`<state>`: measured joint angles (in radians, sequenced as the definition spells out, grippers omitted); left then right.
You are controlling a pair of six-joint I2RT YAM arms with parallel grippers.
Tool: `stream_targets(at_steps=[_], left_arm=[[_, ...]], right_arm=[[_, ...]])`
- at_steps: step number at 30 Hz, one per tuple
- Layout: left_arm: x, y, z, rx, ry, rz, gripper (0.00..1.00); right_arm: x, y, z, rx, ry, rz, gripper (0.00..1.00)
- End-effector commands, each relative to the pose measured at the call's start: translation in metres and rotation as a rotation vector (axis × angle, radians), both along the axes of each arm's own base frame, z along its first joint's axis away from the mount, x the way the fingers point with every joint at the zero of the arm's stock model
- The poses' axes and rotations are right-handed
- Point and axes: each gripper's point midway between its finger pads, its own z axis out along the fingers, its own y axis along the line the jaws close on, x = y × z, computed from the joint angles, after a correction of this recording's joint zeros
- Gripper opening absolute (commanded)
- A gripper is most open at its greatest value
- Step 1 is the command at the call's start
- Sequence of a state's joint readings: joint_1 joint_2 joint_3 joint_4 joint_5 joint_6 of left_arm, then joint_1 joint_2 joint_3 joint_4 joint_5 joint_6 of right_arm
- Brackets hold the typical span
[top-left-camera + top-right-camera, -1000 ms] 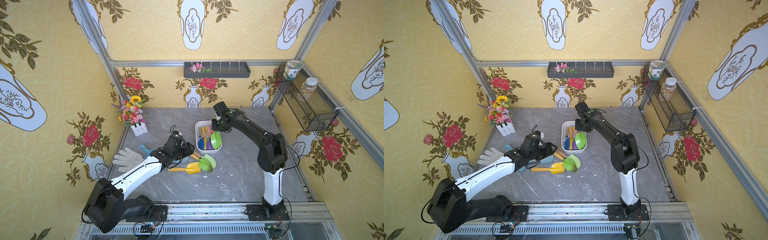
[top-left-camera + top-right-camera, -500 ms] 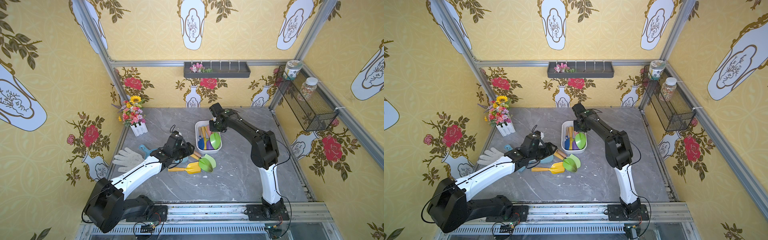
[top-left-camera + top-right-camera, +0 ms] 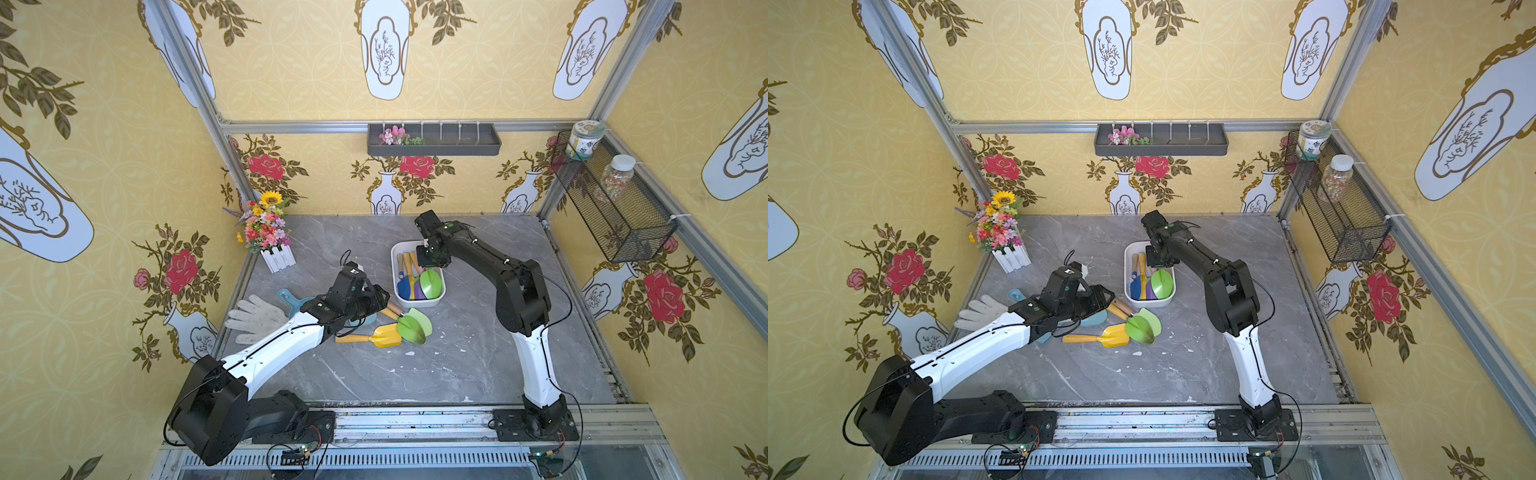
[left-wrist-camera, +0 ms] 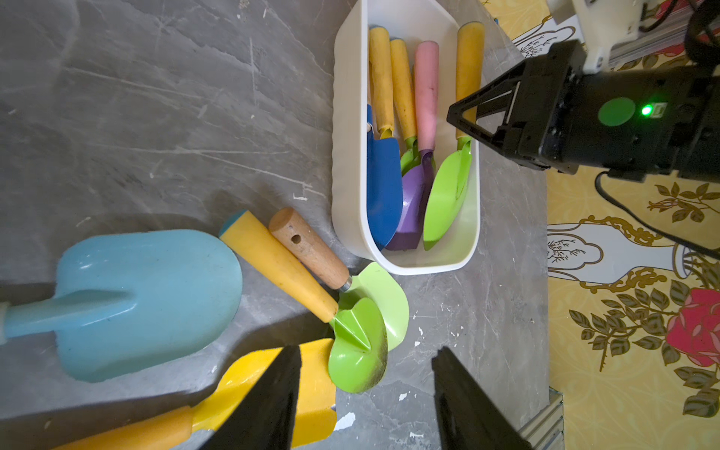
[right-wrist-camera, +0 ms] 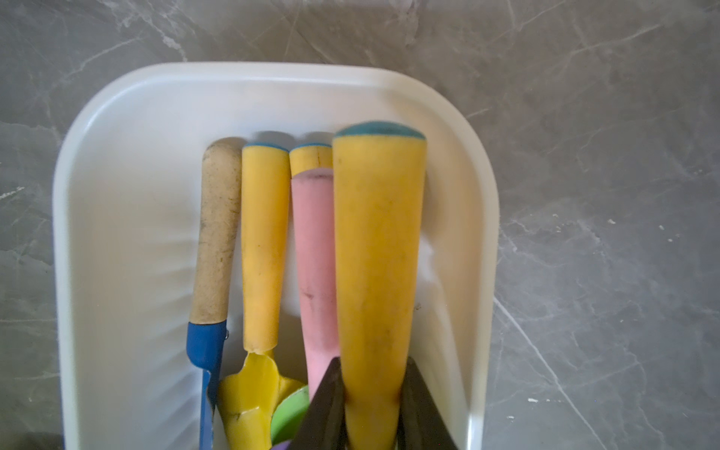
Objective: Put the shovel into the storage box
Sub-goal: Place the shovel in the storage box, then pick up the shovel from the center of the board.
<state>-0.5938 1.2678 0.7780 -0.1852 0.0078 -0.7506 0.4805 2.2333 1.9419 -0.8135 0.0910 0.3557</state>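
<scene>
Yellow handle with a teal end cap: that's what my right claw (image 5: 376, 362) is pinching, low on the handle of the green shovel (image 4: 444, 198). The blade sits inside the white storage box (image 4: 346, 156), along the wall nearest that claw. The handle runs out ahead of the fingers, over the box. Tucked right beside the pinch is a purple shovel (image 4: 415, 202) with a pink handle, and a blue shovel (image 4: 383, 187) lies further across from the claw.

My left claw (image 4: 367, 348) is spread wide with nothing between the fingers, hanging over the grey marble table (image 4: 156, 117). Below one finger is a yellow shovel (image 4: 315, 370). Under the gap is a darker green trowel (image 4: 358, 350), overlapping a wood-handled trowel (image 4: 311, 249) whose pale blade lies just beside the box corner. Off past that same finger lies a light blue scoop (image 4: 148, 296). The box itself is ahead of this claw, not touching it.
</scene>
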Motion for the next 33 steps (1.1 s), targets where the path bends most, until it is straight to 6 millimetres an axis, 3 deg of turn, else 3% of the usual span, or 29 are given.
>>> stream_targets(at_steps=[1,3,7,18,33], left_arm=[[0.0,-0.002,0.002,-0.011,-0.003,-0.008,0.59],[0.0,-0.002,0.003,-0.01,-0.003,-0.007,0.59],[0.0,-0.001,0.002,-0.008,-0.003,-0.006,0.59],[-0.001,0.0,0.0,-0.002,0.001,-0.004,0.59],[-0.005,0.007,-0.005,0.011,0.016,0.019,0.59]], right_arm=[[0.003,-0.004,0.001,-0.02,-0.008,-0.011,0.26],[0.004,-0.006,0.002,-0.025,-0.009,-0.021,0.35],[0.004,-0.005,0.01,-0.018,-0.022,-0.024,0.39],[-0.022,0.004,0.037,0.013,-0.055,0.002,0.4],[-0.067,0.018,0.052,0.061,-0.058,0.062,0.42]])
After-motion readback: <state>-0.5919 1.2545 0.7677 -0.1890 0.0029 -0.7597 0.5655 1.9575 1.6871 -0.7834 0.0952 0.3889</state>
